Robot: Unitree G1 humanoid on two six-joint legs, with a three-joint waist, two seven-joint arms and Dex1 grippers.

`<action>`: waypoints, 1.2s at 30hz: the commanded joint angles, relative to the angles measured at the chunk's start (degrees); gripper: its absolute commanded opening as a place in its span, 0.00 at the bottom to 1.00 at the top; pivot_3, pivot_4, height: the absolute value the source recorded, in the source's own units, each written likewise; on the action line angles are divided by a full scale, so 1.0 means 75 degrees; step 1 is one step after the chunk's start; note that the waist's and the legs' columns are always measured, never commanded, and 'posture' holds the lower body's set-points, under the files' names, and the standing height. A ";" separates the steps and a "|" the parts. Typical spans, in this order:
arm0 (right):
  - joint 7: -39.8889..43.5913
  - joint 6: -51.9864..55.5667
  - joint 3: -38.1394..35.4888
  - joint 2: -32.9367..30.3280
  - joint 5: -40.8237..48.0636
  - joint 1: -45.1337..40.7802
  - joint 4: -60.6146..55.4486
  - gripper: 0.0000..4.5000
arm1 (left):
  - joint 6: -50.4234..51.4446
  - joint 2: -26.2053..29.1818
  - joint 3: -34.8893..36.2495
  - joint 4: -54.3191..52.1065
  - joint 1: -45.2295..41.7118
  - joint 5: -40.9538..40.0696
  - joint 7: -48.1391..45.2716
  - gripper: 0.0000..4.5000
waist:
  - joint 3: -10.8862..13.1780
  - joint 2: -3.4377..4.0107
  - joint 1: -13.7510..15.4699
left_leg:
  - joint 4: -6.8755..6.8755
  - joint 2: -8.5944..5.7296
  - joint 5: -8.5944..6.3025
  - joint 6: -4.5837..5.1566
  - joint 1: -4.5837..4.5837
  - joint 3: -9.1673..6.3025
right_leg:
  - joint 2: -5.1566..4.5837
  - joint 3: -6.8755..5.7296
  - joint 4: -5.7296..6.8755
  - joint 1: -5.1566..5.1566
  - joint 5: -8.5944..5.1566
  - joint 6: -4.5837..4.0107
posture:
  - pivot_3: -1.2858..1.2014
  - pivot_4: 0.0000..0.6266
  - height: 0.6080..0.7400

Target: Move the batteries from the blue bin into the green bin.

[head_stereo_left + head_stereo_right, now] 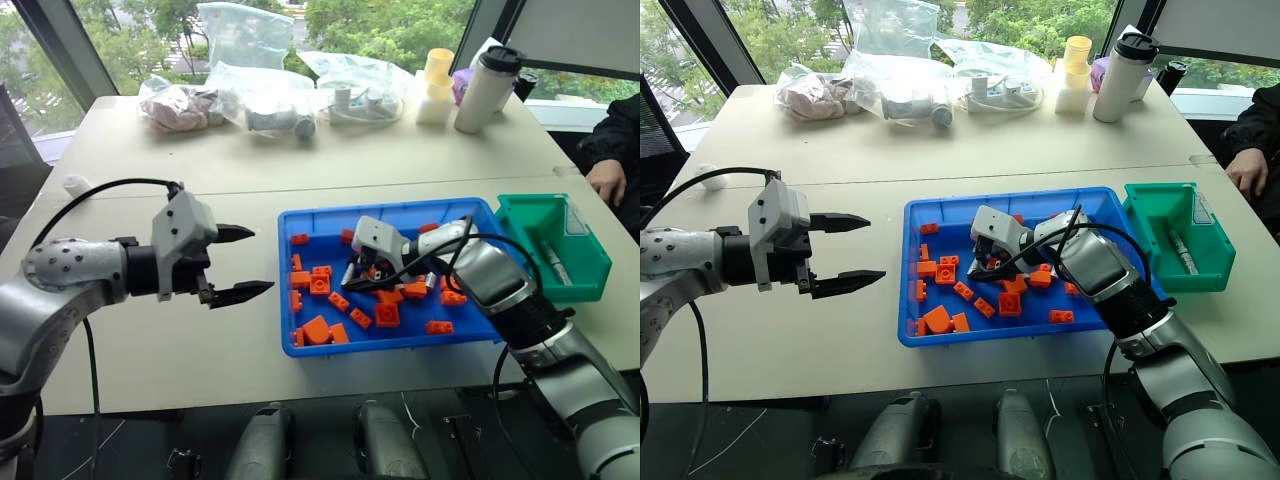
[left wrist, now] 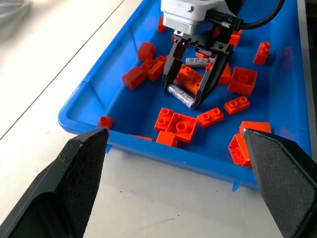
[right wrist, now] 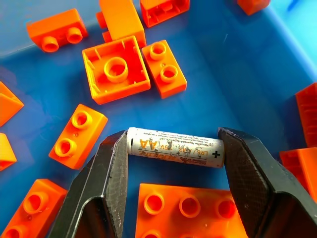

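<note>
The right end effector (image 2: 194, 79) is down inside the blue bin (image 1: 300, 345), which sits in the lower middle of the left eye view on the pale counter (image 1: 200, 330). Its two black fingers stand on either end of a silver-grey battery (image 3: 174, 148) lying among the orange bricks (image 1: 387, 314). In the right wrist view both pads meet the battery's two ends, so the fingers seem to be clamping it lengthwise. Whether the grip is firm enough to lift cannot be told, since the battery rests on the bin floor. An end-to-end hold suits this spot: a flat brick lies just beside the battery's long side, leaving little room for a finger there.

A second battery (image 2: 198, 62) lies just beyond the first in the left wrist view, between the right end effector's fingers and its body, also among bricks.

The green bin (image 1: 590, 275) stands touching or just beside the blue bin's right edge, at the right of the left eye view. A battery-like cylinder (image 1: 552, 258) already lies in it, so the task looks partly done.

The left end effector (image 1: 240, 264) hangs above the bare counter at the left of that view, its fingers wide apart and holding nothing, pointed toward the blue bin. A person's hand (image 1: 606, 180) rests at the far right edge.
</note>
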 commanded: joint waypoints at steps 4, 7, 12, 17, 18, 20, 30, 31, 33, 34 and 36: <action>-0.1354 0.1423 -0.3566 -0.0201 0.1262 -0.0675 -0.0689 0.49 | 0.0245 -0.0829 0.0293 0.0183 -0.0817 -0.0904 0.0454 1.00 | 0.0000 0.0000 0.0081 | 0.0002 -0.0007 0.0001 -0.0001 -0.0003 -0.0005 | -0.0011 -0.0003 -0.0001 0.0002 0.0001 0.0001 | 0.52 0.24 1.00; -0.2287 0.1405 -0.5067 -0.0581 0.1242 -0.0407 -0.0715 0.49 | 0.0340 -0.1362 0.0195 0.0307 -0.1127 -0.1103 0.0835 1.00 | -0.0002 -0.0003 0.0149 | 0.0000 -0.0014 0.0000 -0.0001 -0.0003 -0.0009 | -0.0041 -0.0020 -0.0003 0.0005 0.0001 0.0001 | 0.52 0.24 1.00; -0.3219 0.1340 -0.6250 -0.1615 0.0713 0.0913 -0.0890 0.49 | 0.0221 -0.2130 -0.0392 0.0606 -0.1544 -0.1042 0.0977 1.00 | -0.0004 -0.0002 0.0187 | -0.0004 -0.0021 0.0001 0.0000 -0.0003 0.0002 | -0.0043 -0.0020 -0.0002 0.0003 0.0001 0.0001 | 0.52 0.24 1.00; -0.3849 0.1308 -0.6874 -0.2068 0.0353 0.2297 -0.1056 0.49 | -0.0168 -0.3043 -0.1033 0.1191 -0.2020 -0.0526 0.1088 1.00 | -0.0009 0.0006 0.0164 | 0.0006 -0.0028 0.0002 0.0003 -0.0001 0.0015 | -0.0032 -0.0013 0.0004 0.0007 0.0002 0.0003 | 0.52 0.24 1.00; -0.3973 0.1358 -0.6958 -0.2044 0.0353 0.2436 -0.1078 0.49 | -0.0218 -0.3131 -0.1115 0.1263 -0.2053 -0.0432 0.1073 1.00 | -0.0009 0.0006 0.0132 | 0.0008 -0.0025 0.0002 0.0004 0.0001 0.0015 | -0.0023 -0.0012 0.0005 0.0009 0.0002 0.0003 | 0.52 0.24 1.00; -0.4148 0.1353 -0.7010 -0.2059 0.0295 0.2631 -0.1105 0.49 | -0.0279 -0.3166 -0.1206 0.1305 -0.2042 -0.0322 0.0997 1.00 | -0.0011 0.0009 0.0033 | 0.0007 -0.0019 0.0002 0.0004 0.0007 0.0020 | -0.0011 -0.0001 0.0009 0.0010 0.0002 0.0003 | 0.52 0.24 1.00; -0.4833 0.1378 -0.7117 -0.1817 0.0399 0.2628 -0.0756 0.92 | -0.0439 -0.3183 -0.1291 0.1471 -0.2037 -0.0020 0.0725 1.00 | -0.0011 0.0010 0.0025 | 0.0008 -0.0004 0.0002 0.0004 0.0019 0.0023 | 0.0009 0.0008 0.0013 0.0016 0.0002 0.0003 | 0.52 0.24 1.00; -0.4866 0.1375 -0.7091 -0.1826 0.0405 0.2597 -0.0739 0.98 | -0.0447 -0.3190 -0.1291 0.1479 -0.2044 -0.0005 0.0711 1.00 | -0.0011 0.0010 0.0033 | 0.0008 -0.0005 0.0002 0.0004 0.0019 0.0022 | 0.0008 0.0008 0.0013 0.0018 0.0002 0.0003 | 0.52 0.24 1.00; -0.4894 0.1401 -0.7078 -0.1825 0.0482 0.2520 -0.0779 0.98 | -0.0460 -0.3202 -0.1285 0.1487 -0.2050 0.0024 0.0676 1.00 | -0.0011 0.0010 0.0022 | 0.0009 -0.0005 0.0002 0.0004 0.0019 0.0022 | 0.0007 0.0008 0.0011 0.0020 0.0002 0.0003 | 0.52 0.24 1.00; -0.4822 0.1414 -0.7064 -0.1846 0.0564 0.2490 -0.0856 0.98 | -0.0464 -0.3210 -0.1276 0.1490 -0.2050 0.0027 0.0653 1.00 | -0.0011 0.0010 0.0018 | 0.0009 -0.0005 0.0002 0.0004 0.0019 0.0022 | 0.0007 0.0008 0.0011 0.0020 0.0002 0.0003 | 0.52 0.24 1.00; -0.4638 0.1398 -0.6990 -0.1914 0.0701 0.2452 -0.1026 0.98 | -0.0473 -0.3219 -0.1269 0.1499 -0.2050 0.0044 0.0622 1.00 | -0.0011 0.0010 0.0014 | 0.0009 -0.0004 0.0002 0.0004 0.0019 0.0020 | 0.0010 0.0008 0.0011 0.0020 0.0002 0.0003 | 0.52 0.24 1.00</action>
